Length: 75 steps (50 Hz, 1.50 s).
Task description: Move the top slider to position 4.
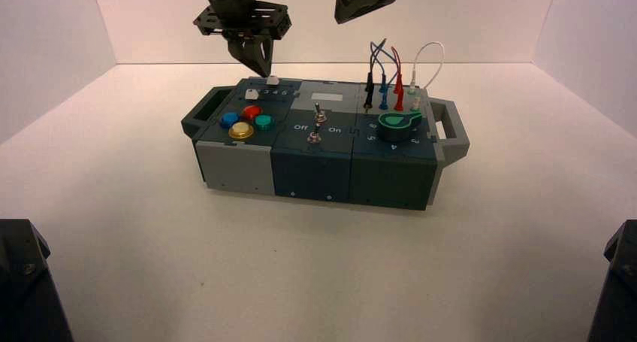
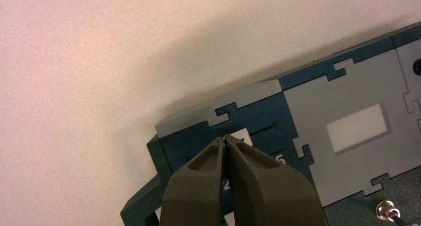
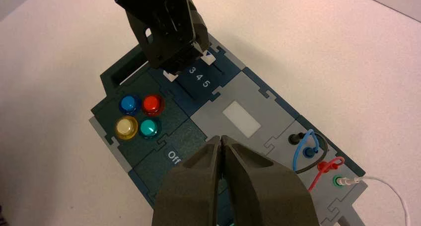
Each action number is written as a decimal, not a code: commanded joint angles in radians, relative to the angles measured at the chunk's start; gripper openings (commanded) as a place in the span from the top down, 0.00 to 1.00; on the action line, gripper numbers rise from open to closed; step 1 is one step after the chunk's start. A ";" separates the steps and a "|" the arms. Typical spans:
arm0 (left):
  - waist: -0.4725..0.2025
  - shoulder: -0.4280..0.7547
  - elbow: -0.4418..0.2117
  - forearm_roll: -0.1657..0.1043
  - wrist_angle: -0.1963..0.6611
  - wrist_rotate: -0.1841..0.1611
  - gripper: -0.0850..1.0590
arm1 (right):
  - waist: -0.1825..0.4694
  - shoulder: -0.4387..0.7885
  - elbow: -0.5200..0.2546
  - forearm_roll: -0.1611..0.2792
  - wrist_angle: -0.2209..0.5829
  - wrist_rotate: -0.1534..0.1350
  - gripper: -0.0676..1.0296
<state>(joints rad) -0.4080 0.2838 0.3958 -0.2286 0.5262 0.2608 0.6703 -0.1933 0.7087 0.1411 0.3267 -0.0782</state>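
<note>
The left gripper (image 2: 224, 138), jaws closed together, is at the top slider (image 1: 273, 80) by the box's (image 1: 312, 178) far left edge; it should press sideways along the track, low and gently, easing off beside the 4 (image 3: 199, 77). The right gripper (image 3: 221, 138), jaws also closed, waits above the box's middle, leaving room rightward.

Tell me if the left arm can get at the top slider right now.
Probably yes: the left gripper already hovers at the top slider's white knob, and the right gripper is away over the box's middle, seemingly out of its way.
</note>
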 commanded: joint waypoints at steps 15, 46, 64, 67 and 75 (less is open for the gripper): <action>-0.008 -0.015 -0.026 -0.002 0.002 0.008 0.95 | 0.002 -0.009 -0.026 0.005 -0.006 0.005 0.96; -0.017 -0.008 -0.032 -0.002 0.006 0.008 0.95 | 0.002 -0.009 -0.026 0.005 -0.006 0.005 0.96; -0.018 -0.002 -0.037 -0.002 0.011 0.009 0.95 | 0.000 -0.011 -0.028 0.005 -0.006 0.005 0.96; -0.017 0.002 -0.038 -0.002 0.012 0.009 0.95 | 0.002 -0.011 -0.028 0.008 -0.005 0.005 0.96; -0.020 0.006 -0.038 -0.002 0.015 0.009 0.95 | 0.002 -0.011 -0.028 0.008 -0.006 0.003 0.96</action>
<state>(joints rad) -0.4188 0.3068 0.3835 -0.2286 0.5415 0.2608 0.6688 -0.1933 0.7087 0.1457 0.3267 -0.0752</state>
